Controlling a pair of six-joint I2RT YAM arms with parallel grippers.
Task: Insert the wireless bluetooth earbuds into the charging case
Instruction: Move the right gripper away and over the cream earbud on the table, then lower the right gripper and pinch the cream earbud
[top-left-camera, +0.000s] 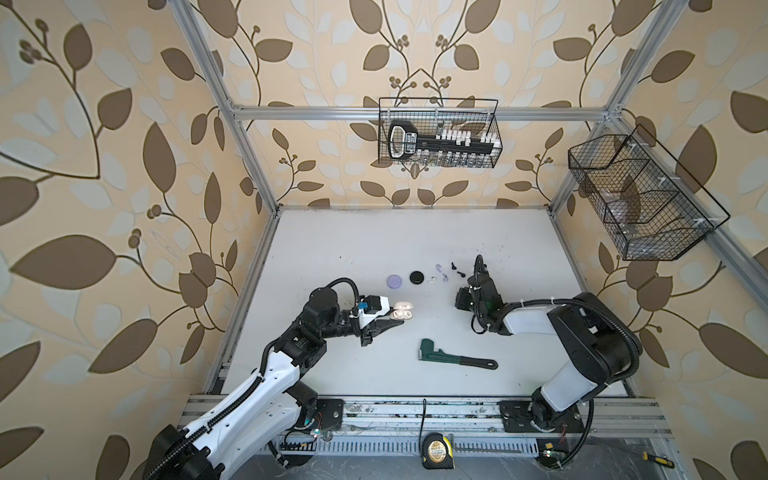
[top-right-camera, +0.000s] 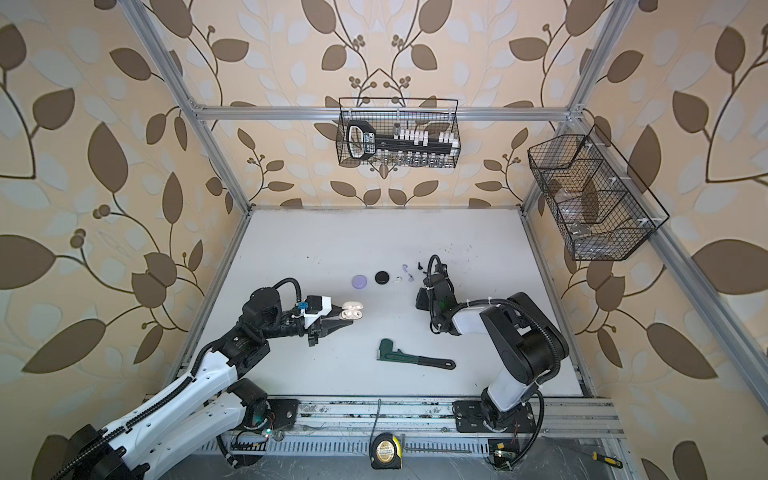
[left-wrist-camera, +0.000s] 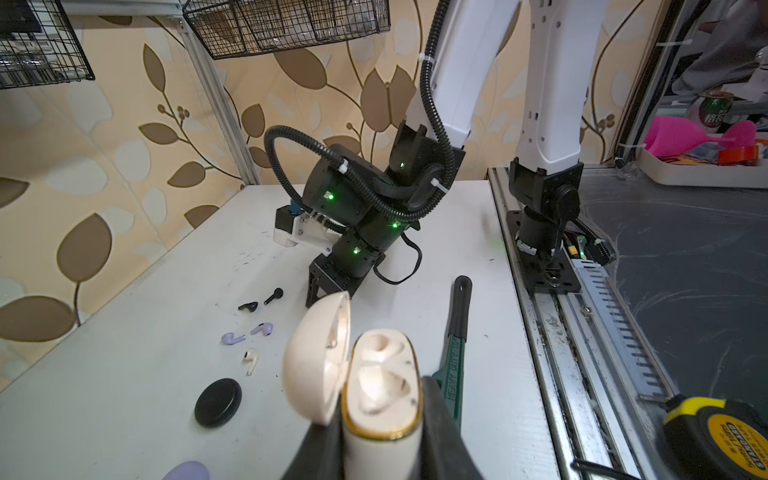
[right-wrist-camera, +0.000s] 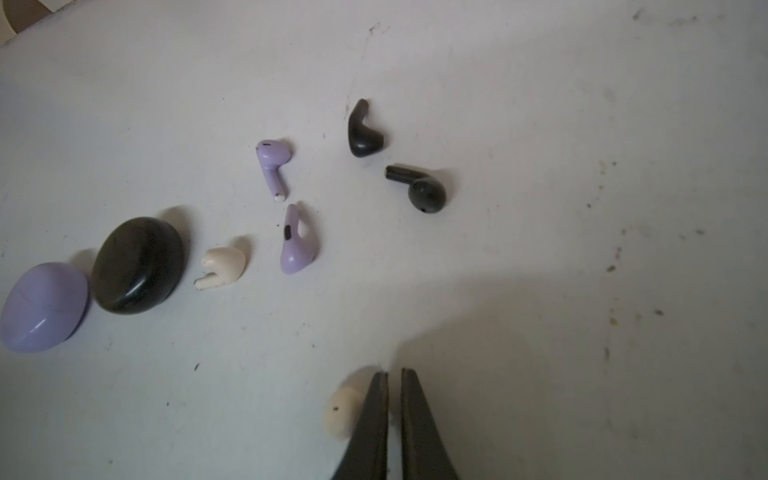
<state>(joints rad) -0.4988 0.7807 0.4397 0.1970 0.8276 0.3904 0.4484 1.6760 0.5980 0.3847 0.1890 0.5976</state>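
Earbuds: five tiny stemmed ones lie loose on the white desk (top-left-camera: 374, 241) — a white earbud (right-wrist-camera: 222, 264), lavender earbuds (right-wrist-camera: 274, 166) and black earbuds (right-wrist-camera: 419, 189).
Sixth earbud (right-wrist-camera: 340, 411): white, visible only in the right wrist view, against the outer side of one finger.
Right gripper (right-wrist-camera: 395, 374): jaws all but together; whether they pinch the sixth earbud, I cannot tell.
Left gripper (left-wrist-camera: 382, 424): clamped on the cream charging case (left-wrist-camera: 382, 374), lid open — its wells show in the left wrist view and both top views.

both top views look down on your whole table (top-left-camera: 374, 241) from high; your wrist cameras sit low, both facing the earbuds (left-wrist-camera: 262, 329).
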